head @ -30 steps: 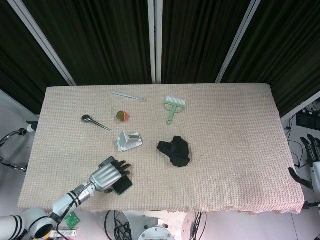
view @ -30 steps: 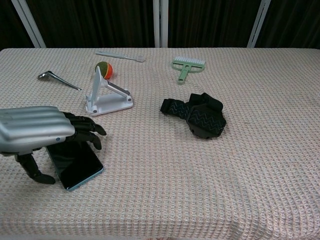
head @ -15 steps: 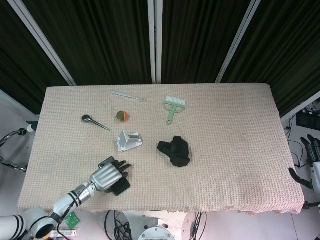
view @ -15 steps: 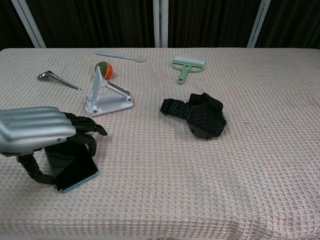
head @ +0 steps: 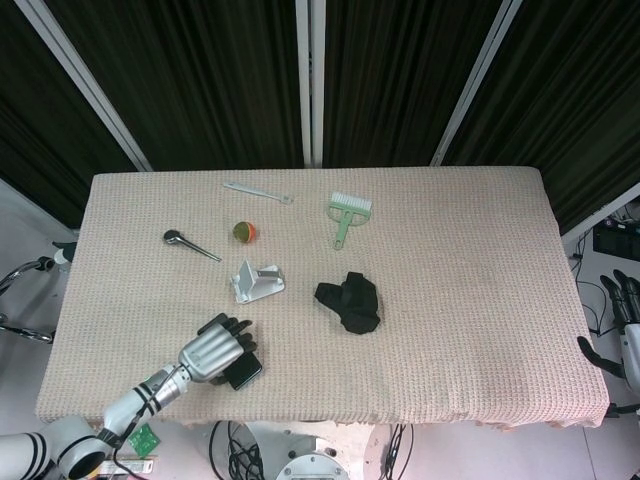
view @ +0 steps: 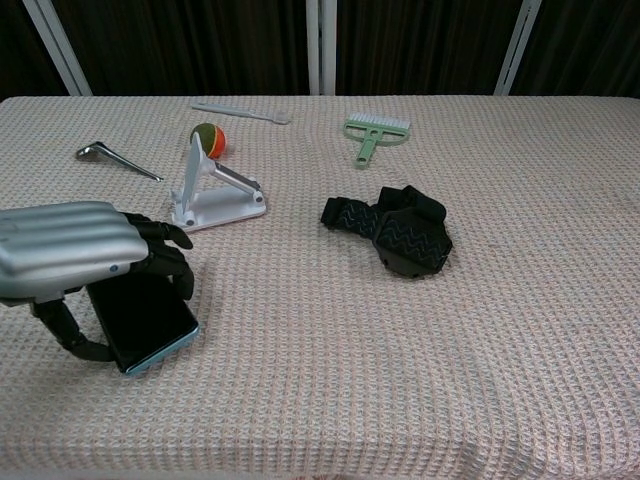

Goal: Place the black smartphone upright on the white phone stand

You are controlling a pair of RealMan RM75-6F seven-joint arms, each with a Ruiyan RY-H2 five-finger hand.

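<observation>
The black smartphone with a light-blue edge is at the front left of the table, tilted up off the cloth. My left hand grips it, fingers curled over its top edge and thumb under its left side. In the head view the left hand covers most of the smartphone. The white phone stand stands empty just behind the hand, a short way off; it shows in the head view as well. My right hand hangs off the table's right edge, holding nothing, fingers apart.
A black strap bundle lies mid-table, right of the stand. Behind the stand sit an orange-green ball, a metal tool, a white stick and a green brush. The table's front edge runs close to the left hand.
The left hand's fingers have closed around the smartphone, which went from lying flat to tilted up in the grip. The right hand has not moved.
</observation>
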